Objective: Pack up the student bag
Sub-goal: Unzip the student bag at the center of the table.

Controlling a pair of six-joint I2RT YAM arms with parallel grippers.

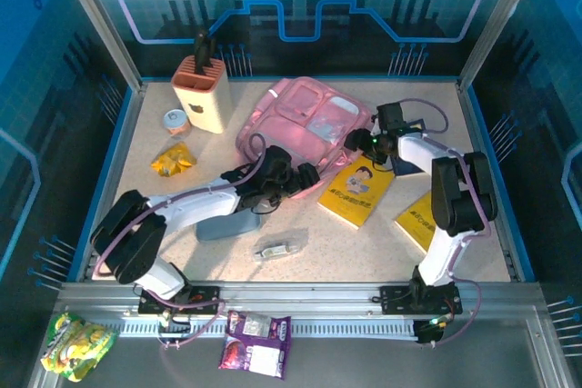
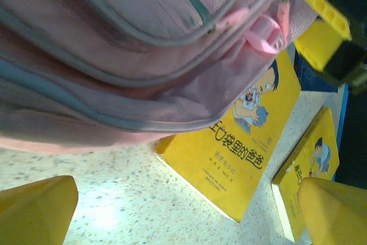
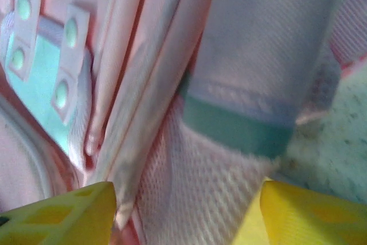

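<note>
Left end effector [image 1: 307, 175] sits fingers wide apart and empty at the near edge of the student bag [image 1: 291, 120]. The right end effector [image 1: 353, 141] straddles fabric on the bag's right side with its fingers parted, though whether it pinches cannot be told. Packing seems barely begun, with a yellow book [image 1: 357, 190] and a grey-blue pencil case [image 1: 227, 224] lying out on the desk [image 1: 364, 247]. The bag lies flat toward the back, its long axis roughly left to right and its pale-panelled top apparently rightward.

Student bag [image 1: 305, 124] pink, grey-blue zips, teal trim, pale printed panel. Yellow book [image 1: 356, 191] at its 5 o'clock, cartoon boy cover; second yellow book [image 1: 418, 217] alike. Table [image 1: 364, 252] beige, speckled. Pencil case [image 1: 227, 224] grey-blue, 7 o'clock.
</note>
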